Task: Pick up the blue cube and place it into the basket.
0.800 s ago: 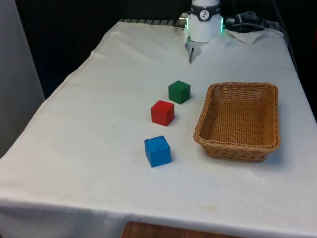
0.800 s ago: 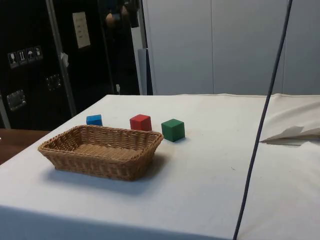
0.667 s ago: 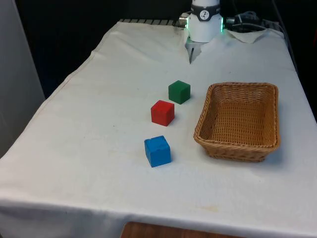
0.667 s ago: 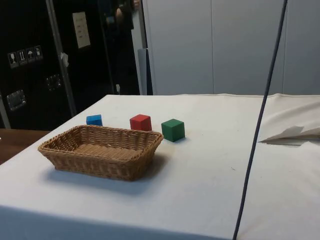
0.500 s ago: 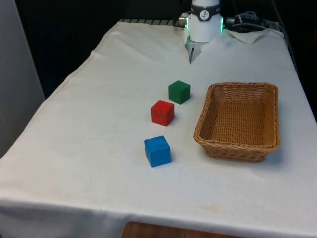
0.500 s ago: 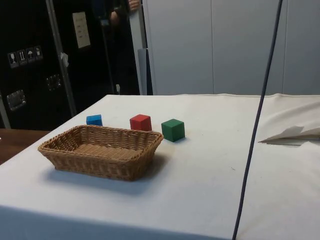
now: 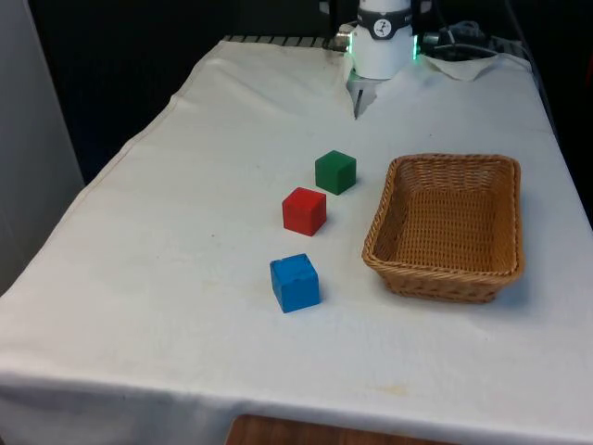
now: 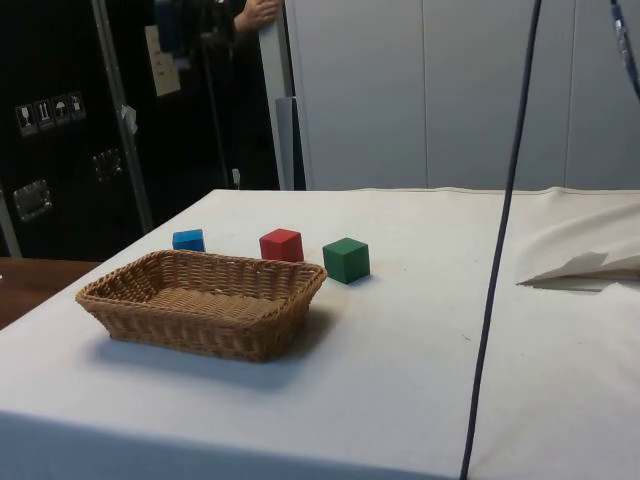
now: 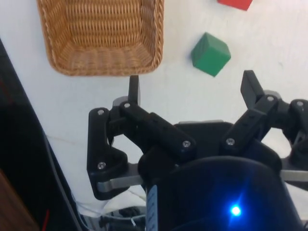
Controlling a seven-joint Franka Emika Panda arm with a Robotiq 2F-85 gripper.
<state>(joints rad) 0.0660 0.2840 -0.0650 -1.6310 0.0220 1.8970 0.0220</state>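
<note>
Blue cube [image 7: 295,283] rests on the white cloth [image 7: 185,232], nearest the camera in a diagonal row with the red cube [image 7: 304,210] and green cube [image 7: 334,171]. Wicker basket [image 7: 448,225] stands to the front view's right of the row, apart from all three. Gripper [image 9: 192,89], fingers spread wide and grasping nothing, hangs high over bare cloth near the green cube and the basket's end.

text: I can read none | cabinet [image 8: 60,150] in side view: pale sheet [image 8: 163,60] and small sign plates [image 8: 45,112], print and symbols too small for me to make out | cubes, basket: I see no markings
</note>
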